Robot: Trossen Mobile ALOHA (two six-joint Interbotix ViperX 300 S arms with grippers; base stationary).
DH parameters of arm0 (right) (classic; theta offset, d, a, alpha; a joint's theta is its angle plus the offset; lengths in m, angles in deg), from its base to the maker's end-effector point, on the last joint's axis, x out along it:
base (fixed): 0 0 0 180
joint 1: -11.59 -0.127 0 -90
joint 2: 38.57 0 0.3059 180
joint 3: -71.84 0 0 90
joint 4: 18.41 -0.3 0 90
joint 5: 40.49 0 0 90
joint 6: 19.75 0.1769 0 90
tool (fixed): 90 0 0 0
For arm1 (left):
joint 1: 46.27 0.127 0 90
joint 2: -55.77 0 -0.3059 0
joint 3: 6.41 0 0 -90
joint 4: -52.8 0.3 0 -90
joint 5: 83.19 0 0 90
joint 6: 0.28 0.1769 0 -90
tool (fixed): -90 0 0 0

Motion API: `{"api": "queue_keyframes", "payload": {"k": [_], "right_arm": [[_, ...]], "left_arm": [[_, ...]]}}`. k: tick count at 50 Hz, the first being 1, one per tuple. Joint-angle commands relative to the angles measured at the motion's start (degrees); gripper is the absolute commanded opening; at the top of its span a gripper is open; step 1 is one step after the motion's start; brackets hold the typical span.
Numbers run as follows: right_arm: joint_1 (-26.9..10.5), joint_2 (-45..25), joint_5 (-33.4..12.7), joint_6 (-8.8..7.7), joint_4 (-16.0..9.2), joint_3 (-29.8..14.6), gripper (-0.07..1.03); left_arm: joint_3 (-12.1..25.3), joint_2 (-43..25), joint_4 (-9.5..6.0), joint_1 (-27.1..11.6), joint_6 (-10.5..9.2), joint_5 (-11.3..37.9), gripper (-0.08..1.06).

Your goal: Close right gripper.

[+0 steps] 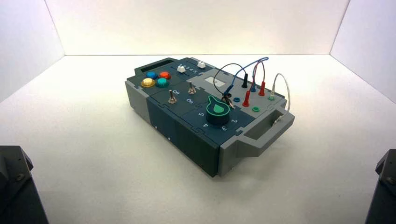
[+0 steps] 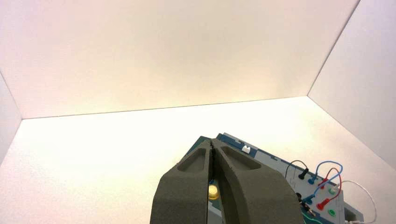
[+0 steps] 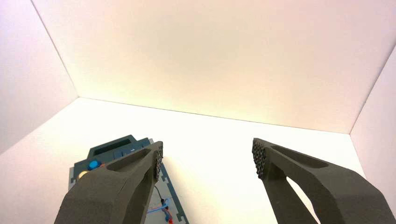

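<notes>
My right gripper (image 3: 208, 156) is wide open and holds nothing; its fingers (image 3: 140, 170) hang in the air beside the box (image 3: 112, 147), well back from it. In the high view only the right arm's dark base (image 1: 385, 186) shows at the bottom right corner. My left gripper (image 2: 212, 147) is shut and empty, parked back from the box with the yellow button (image 2: 213, 191) showing behind its fingers. The left arm's base (image 1: 16, 186) sits at the bottom left corner. The box (image 1: 187, 135) stands turned on the white table.
The box bears blue, red, yellow and teal buttons (image 1: 156, 78), two toggle switches (image 1: 181, 92), two white sliders (image 1: 191, 66), a green knob (image 1: 217, 110) and looping wires (image 1: 247, 77) with plugs. White walls enclose the table on three sides.
</notes>
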State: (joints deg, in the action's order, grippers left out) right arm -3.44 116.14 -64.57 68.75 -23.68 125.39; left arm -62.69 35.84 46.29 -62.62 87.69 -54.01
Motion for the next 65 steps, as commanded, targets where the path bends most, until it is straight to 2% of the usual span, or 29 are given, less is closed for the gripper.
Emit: {"api": "queue_keyframes", "payload": {"k": [1, 65], "right_arm": [[0.0, -0.4, 0.8, 0.09, -0.1, -0.6, 0.99], [-0.1, -0.1, 1.1, 0.26, -1.0, -0.4, 0.99]], "left_arm": [[0.9, -0.4, -0.09, 0.3, -0.18, -0.4, -0.03], [0.9, -0.1, -0.09, 0.4, -0.09, -0.5, -0.03]]}}
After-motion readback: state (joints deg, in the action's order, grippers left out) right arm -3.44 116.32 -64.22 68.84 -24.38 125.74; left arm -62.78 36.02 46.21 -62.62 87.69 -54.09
